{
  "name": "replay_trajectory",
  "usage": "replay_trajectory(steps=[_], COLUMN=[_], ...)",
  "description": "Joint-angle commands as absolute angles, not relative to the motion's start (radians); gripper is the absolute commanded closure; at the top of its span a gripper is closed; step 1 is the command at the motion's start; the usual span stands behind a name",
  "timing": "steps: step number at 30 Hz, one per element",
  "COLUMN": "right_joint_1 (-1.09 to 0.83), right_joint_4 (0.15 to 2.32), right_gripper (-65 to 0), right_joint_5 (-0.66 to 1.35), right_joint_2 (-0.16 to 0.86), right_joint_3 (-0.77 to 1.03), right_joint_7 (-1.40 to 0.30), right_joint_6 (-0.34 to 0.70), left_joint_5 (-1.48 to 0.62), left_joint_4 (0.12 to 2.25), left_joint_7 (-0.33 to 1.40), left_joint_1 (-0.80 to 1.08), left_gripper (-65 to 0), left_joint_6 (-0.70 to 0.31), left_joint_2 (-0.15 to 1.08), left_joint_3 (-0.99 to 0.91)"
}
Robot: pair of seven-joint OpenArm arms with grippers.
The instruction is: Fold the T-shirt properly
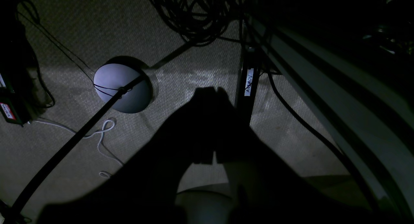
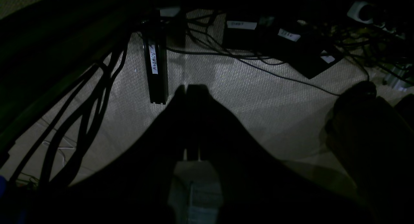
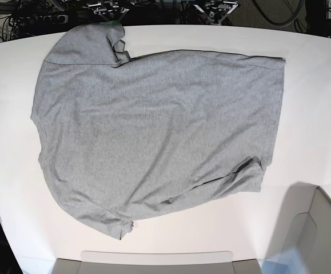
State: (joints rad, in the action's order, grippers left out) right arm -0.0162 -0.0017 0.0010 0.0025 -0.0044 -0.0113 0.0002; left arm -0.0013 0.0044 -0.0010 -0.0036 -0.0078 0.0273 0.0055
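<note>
Wrist views show both arms just off the table's edge at about table-top height, left gripper [image 1: 210, 91] and right gripper [image 2: 190, 88] closed, empty (dark silhouettes over carpet [image 1: 200, 75]); T-shirt [image 3: 154, 131] lies spread, unheld.

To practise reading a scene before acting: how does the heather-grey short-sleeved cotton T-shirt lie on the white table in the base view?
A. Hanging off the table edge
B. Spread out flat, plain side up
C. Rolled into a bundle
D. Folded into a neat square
B: the heather-grey short-sleeved cotton T-shirt lies spread open on the white table, no lettering showing.
</note>
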Motion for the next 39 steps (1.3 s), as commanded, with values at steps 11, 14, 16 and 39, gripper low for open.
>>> replay_trajectory(steps=[11,14,16,39], right_joint_1=[-0.038,-0.051,-0.054,-0.378], right_joint_4=[0.002,0.005,0.007,0.002], right_gripper=[-0.1,-0.1,-0.1,-0.1], right_joint_5=[0.005,0.007,0.007,0.113], right_joint_2=[0.005,0.005,0.005,0.041], right_joint_3=[0.001,0.001,0.001,0.001], right_joint_7=[-0.004,-0.002,-0.002,0.745], right_joint_6=[0.007,0.007,0.007,0.008], left_joint_5=[-0.004,-0.004,-0.004,-0.004], left_joint_4=[0.007,0.007,0.007,0.002], left_joint_7=[-0.008,-0.008,-0.013,-0.651], left_joint_1=[0.002,0.016,0.022,0.268], left_gripper=[-0.2,-0.2,-0.2,-0.1], left_joint_6=[-0.004,-0.004,-0.004,-0.012], left_joint_2=[0.028,0.030,0.030,0.061], left_joint_3=[0.002,0.002,0.002,0.002])
